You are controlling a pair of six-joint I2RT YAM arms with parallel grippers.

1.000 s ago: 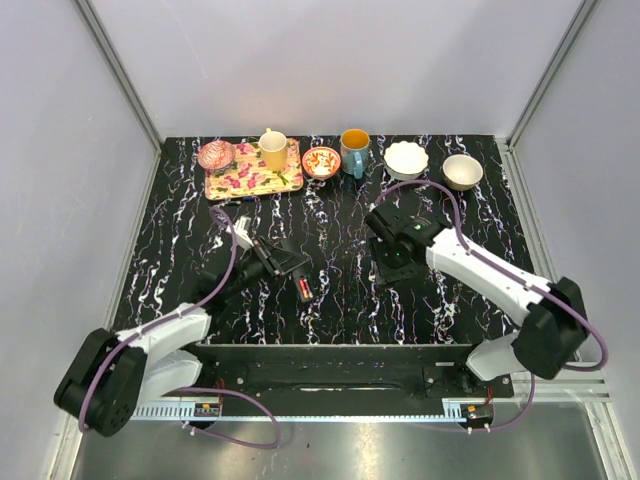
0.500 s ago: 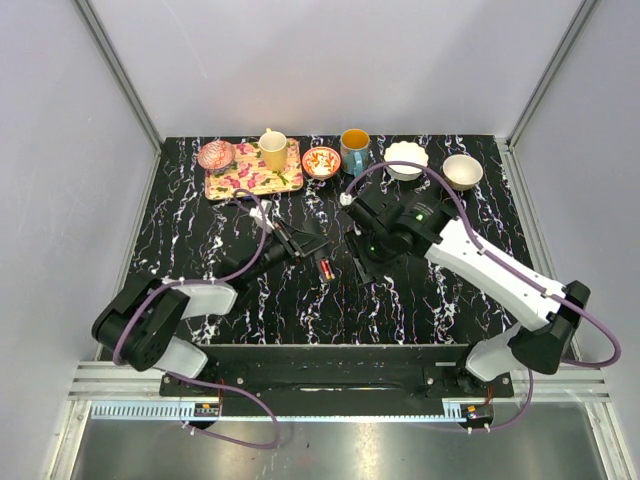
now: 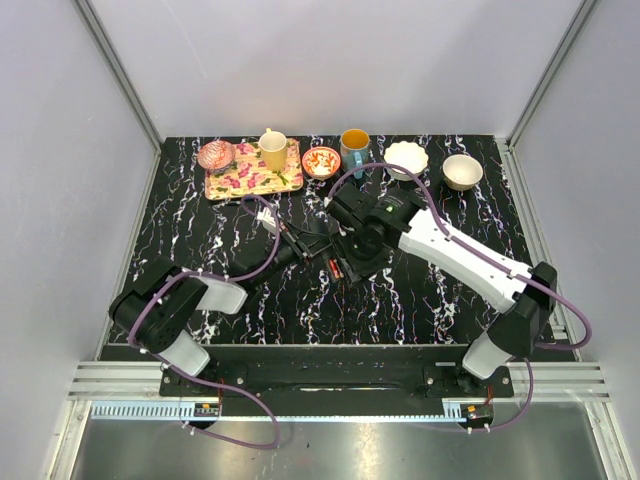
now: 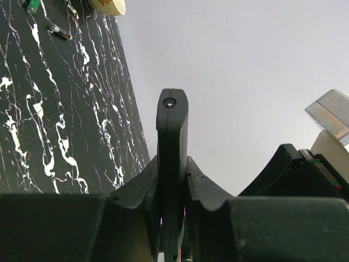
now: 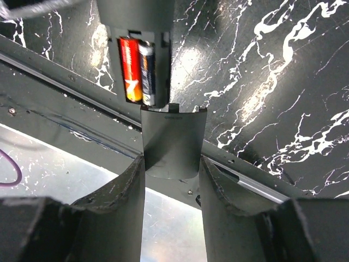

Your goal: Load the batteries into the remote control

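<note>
You have a black marble-look table top with white veins (image 3: 420, 310) under both arms. Well beyond the left gripper (image 3: 305, 246), at the far edge, lies a pink floral rectangular tray (image 3: 246, 181). Beyond the right gripper (image 3: 349, 262) a small red-patterned bowl (image 3: 321, 161), a blue mug with an orange inside (image 3: 354, 150), a white scalloped bowl (image 3: 406, 158) and a beige round bowl (image 3: 462, 170) stand in a row. A small dark loose battery (image 4: 59, 31) lies far ahead of the left gripper.
</note>
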